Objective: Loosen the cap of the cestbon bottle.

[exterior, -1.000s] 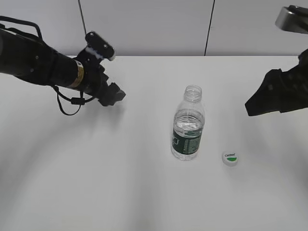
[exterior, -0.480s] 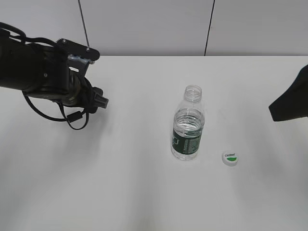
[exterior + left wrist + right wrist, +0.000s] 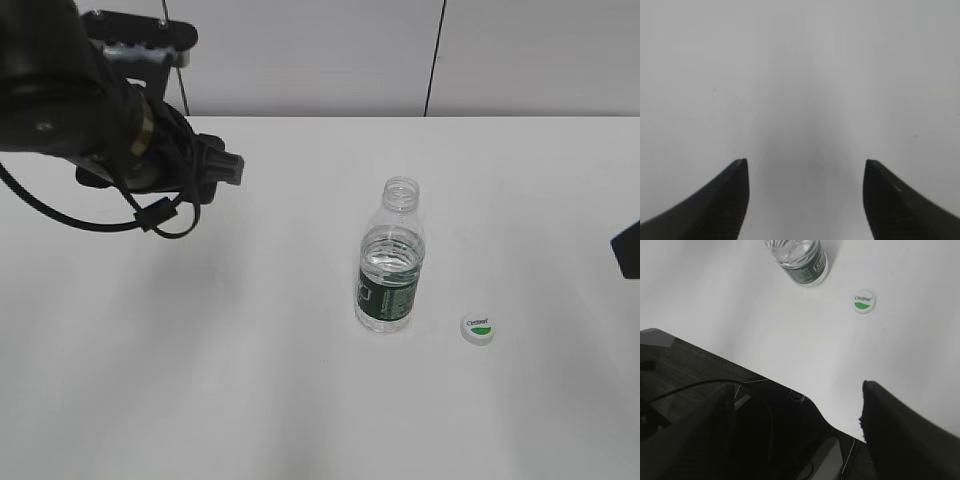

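A small white cap point(image 3: 479, 329) with a green patch lies flat on the white table point(image 3: 300, 400), just beside the cestbon bottle point(image 3: 390, 262) at its four o'clock. The bottle stands upright near the table's centre, its neck open. Judging by this, the cap is already off, so loosening looks finished. The left pincer point(image 3: 805, 167) is open and empty, far off at ten o'clock. The right pincer point(image 3: 800, 410) is spread wide, holding nothing. Next would likely be parking both arms.
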Available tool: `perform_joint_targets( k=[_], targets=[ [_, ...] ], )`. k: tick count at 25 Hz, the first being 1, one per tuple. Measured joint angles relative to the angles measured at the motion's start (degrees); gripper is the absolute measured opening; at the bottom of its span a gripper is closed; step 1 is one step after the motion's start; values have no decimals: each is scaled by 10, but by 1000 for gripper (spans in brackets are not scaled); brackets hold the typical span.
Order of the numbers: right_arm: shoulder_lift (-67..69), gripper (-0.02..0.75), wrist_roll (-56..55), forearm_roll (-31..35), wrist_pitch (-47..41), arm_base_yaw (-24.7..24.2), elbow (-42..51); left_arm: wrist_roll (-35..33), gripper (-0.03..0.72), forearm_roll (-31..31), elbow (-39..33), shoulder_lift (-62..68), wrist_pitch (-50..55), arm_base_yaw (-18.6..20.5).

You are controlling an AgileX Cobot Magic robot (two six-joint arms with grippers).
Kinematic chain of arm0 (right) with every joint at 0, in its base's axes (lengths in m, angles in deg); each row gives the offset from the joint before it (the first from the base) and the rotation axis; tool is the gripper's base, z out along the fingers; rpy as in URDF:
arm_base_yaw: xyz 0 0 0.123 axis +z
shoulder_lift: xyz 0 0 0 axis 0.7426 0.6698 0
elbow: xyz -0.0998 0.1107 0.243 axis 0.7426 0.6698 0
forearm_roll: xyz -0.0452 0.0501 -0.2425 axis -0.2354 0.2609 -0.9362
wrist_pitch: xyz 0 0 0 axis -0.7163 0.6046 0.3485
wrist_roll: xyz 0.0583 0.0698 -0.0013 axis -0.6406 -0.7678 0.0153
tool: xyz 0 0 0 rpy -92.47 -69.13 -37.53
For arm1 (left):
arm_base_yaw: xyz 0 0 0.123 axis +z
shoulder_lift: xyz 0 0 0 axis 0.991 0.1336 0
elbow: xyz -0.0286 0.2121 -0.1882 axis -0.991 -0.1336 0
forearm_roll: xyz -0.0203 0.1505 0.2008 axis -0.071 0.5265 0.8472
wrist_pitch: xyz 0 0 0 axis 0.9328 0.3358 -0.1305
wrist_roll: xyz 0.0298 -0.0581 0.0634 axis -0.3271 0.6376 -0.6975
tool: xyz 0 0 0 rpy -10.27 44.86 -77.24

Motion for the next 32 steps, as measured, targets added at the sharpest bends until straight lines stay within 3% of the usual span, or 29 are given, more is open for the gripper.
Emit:
perform_joint_targets(
  k=[7,12,20,25,32],
  targets=[
    [-114,590,-17,1,-18,0,78,-165,540,-136,0,-117,87,-3],
    [-206,590,-31,2,-31,0,118,-267,527,-192,-24,-212,137,-4],
    [-326,590,-60,-23,-35,0,131,-323,522,-212,-159,-436,138,-4],
    [-383,590,-76,-67,-49,0,131,-367,522,-263,-235,-588,139,-4],
    [-465,590,-79,-139,-51,0,171,-379,519,-293,-282,-724,154,-4]
  ],
)
